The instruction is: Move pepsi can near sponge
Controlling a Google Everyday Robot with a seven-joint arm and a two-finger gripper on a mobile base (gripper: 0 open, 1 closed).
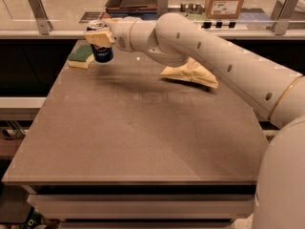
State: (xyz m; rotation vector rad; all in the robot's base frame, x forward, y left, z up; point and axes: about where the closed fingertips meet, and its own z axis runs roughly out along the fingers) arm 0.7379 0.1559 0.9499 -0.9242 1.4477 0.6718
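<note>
My tool (99,38) was in the upper left of the frame, its fingers closed on the upper part of the pepsi can (102,54), which it held upright. The can sat just to the right of the sponge (79,55) and overlapped the sponge's right edge in the view. I could not tell whether its base was on the table (143,128) or a little above it.

The main risk, as I judged it, was that closeness. If I lowered the can with part of its base over the soft foam edge, it would land crooked and could tip when I let go. If I released it while it hung clear of the table, it might bounce, fall over and roll.

The sponge lay near the table's left edge, so a sideways nudge from the can or my fingers could push it toward the drop.

Opening unevenly or pulling back at an angle could also drag the can over.

The chip bag (190,73), right of centre under my arm (214,56), lay well apart and seemed no threat.
</note>
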